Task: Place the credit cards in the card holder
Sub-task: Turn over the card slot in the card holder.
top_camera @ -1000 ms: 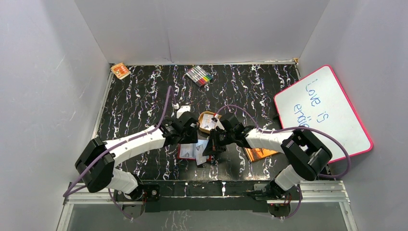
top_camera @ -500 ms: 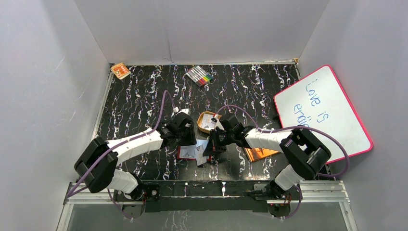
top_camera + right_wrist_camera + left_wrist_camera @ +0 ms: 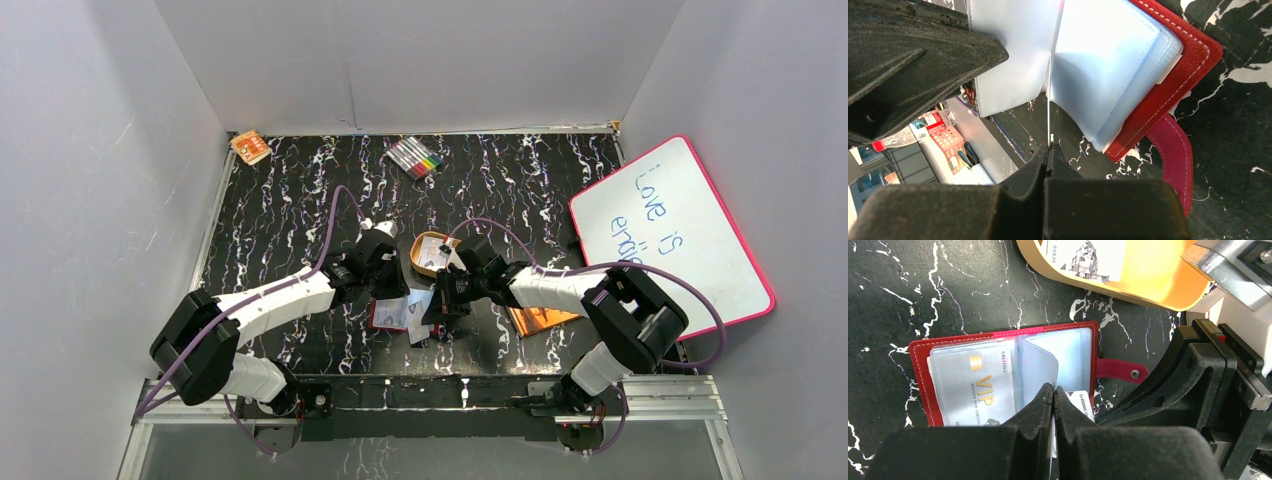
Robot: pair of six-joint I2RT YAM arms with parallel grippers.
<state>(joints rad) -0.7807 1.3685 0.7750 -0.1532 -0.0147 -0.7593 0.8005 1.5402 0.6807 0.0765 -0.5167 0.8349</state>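
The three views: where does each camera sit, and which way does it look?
Top external: high behind the bases, looking down on the table; both arms show.
Left wrist: on that arm, looking past the shut left gripper at the card holder.
Right wrist: on that arm, behind the right gripper pinching a sleeve.
Shared: both wrist views show the card holder.

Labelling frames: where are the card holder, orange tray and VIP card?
card holder (image 3: 920,365), left wrist view, red cover edge
orange tray (image 3: 1153,277), left wrist view, bare wall
VIP card (image 3: 978,385), left wrist view, printed face
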